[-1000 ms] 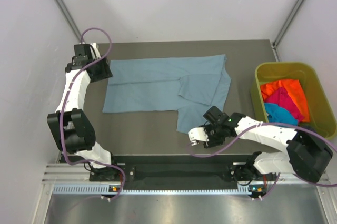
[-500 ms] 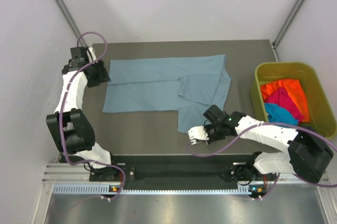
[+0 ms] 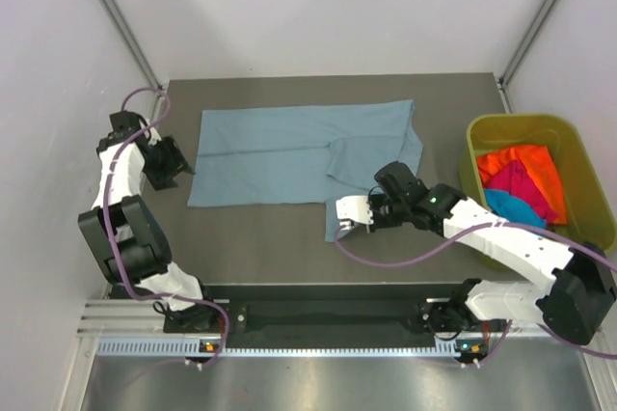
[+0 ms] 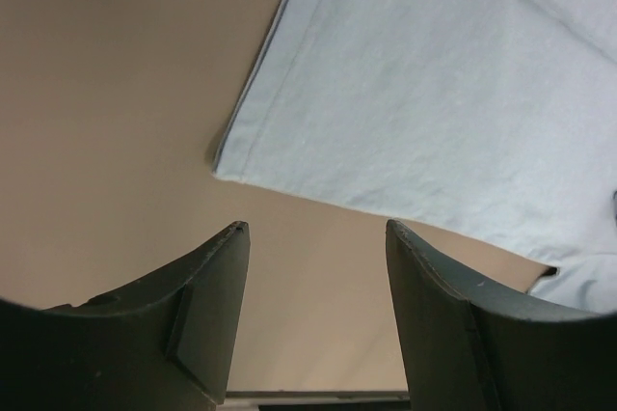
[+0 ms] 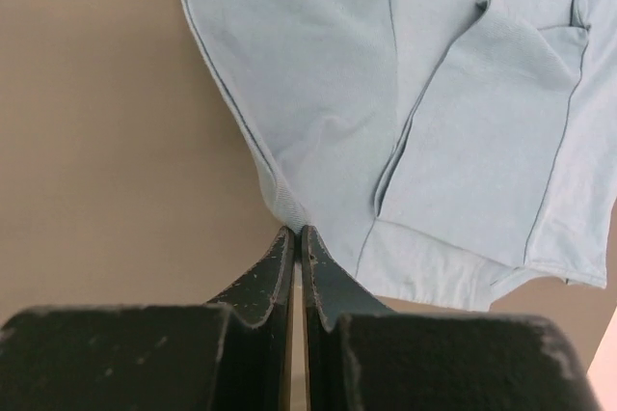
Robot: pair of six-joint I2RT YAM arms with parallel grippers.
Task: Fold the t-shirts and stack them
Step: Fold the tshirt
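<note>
A flat brown-grey table (image 3: 251,237) bears a large, soft, short-sleeved grey-blue t-shirt (image 3: 280,155), which is spread across the table's middle, lying flat. One part of it is folded over itself on the side towards the bin, and a narrow flap runs towards the near edge.

Well to the right of the grey-blue t-shirt and apart from it stands a rectangular olive-green plastic bin (image 3: 521,121).

The right arm reaches in from the near right of the grey-blue t-shirt. The right gripper (image 3: 339,222) sits at the near flap. In the right wrist view its black fingers (image 5: 280,266) are pressed fully together (image 5: 297,233) on the hemmed edge of the grey-blue t-shirt (image 5: 318,93), where the cloth puckers at the tips.

The left gripper (image 3: 174,168) hangs just off the left edge of the grey-blue t-shirt, over bare table. In the left wrist view its two dark fingers (image 4: 207,305) stand well apart (image 4: 313,228) with nothing between them, and the shirt's hemmed left corner (image 4: 434,93) lies just ahead of the tips, not touched.

The remaining shirts lie crumpled in the bin, right of the grey-blue t-shirt. An orange t-shirt (image 3: 525,165) is at the far side, a magenta t-shirt (image 3: 516,186) lies in the middle, partly over it, and a bright turquoise t-shirt (image 3: 506,208) is nearest the arms.
</note>
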